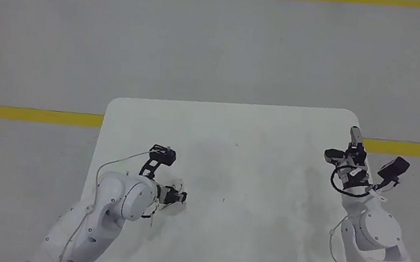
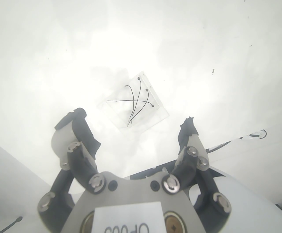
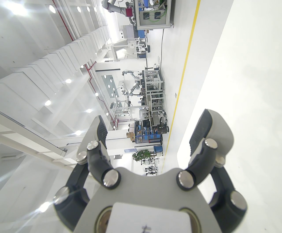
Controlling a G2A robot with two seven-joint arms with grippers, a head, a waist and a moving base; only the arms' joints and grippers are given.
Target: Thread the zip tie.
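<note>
1. Left gripper (image 2: 130, 128): jaws spread wide and holding nothing. It is poised above the desk (image 1: 273, 139) close to the left edge, toward the near left corner. It points down at the supply of ties, which is probably so that one can be taken from above.
2. Right gripper (image 3: 152, 130): jaws likewise apart and empty. It is held at the right edge of the desk, near the far right corner, and is aimed out into the hall, not at the work. It is judged to be waiting clear of the working area until threading calls for a second hold.
3. Clear tray (image 2: 162, 110): shallow and transparent, lying flat on the desk just beyond the left fingertips (image 2: 189, 129) and apart from them. It serves to keep the loose stock in one place within the left arm's reach.
4. Zip ties (image 2: 134, 102): about four thin black strips lying loose inside the clear tray and crossing one another near their middles. Small square heads show at several ends. None is lifted, and none appears looped through its own head.
5. Stage (judgement): the task is at its start, with no tie yet picked. Because the strips overlap, closing on only one will need a careful approach.
</note>
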